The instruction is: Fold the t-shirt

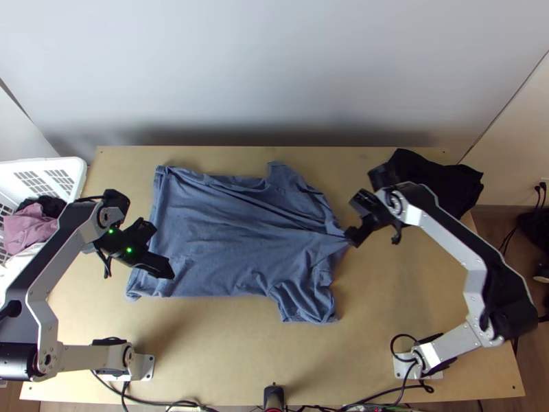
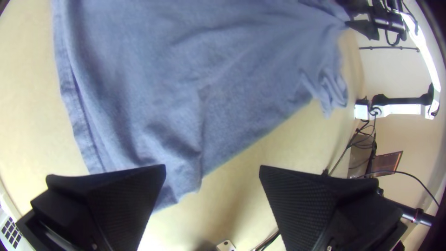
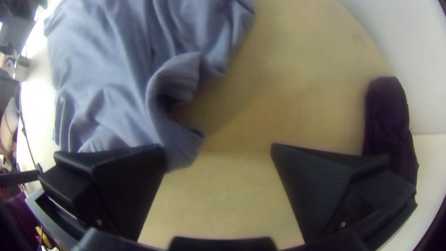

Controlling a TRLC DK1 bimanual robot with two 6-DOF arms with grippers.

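The blue t-shirt [image 1: 226, 233] lies mostly spread, with long creases running toward its right end and a bunched part at the lower right. Over its lower left part stands my left gripper [image 1: 160, 248]; in the left wrist view that gripper [image 2: 213, 169] is open, with a corner of the shirt [image 2: 186, 139] below and between its fingers. My right gripper [image 1: 355, 218] is at the shirt's right end. The right wrist view has this gripper [image 3: 218, 151] open too, one finger beside a curled edge of the shirt [image 3: 174, 135], nothing clamped between them.
A dark cloth [image 1: 439, 182] lies bunched at the table's back right corner. At the far left stands a white basket [image 1: 77, 167] holding pink and dark cloths. Bare wood [image 1: 226, 350] stretches in front of the shirt, and cables run along the near edge.
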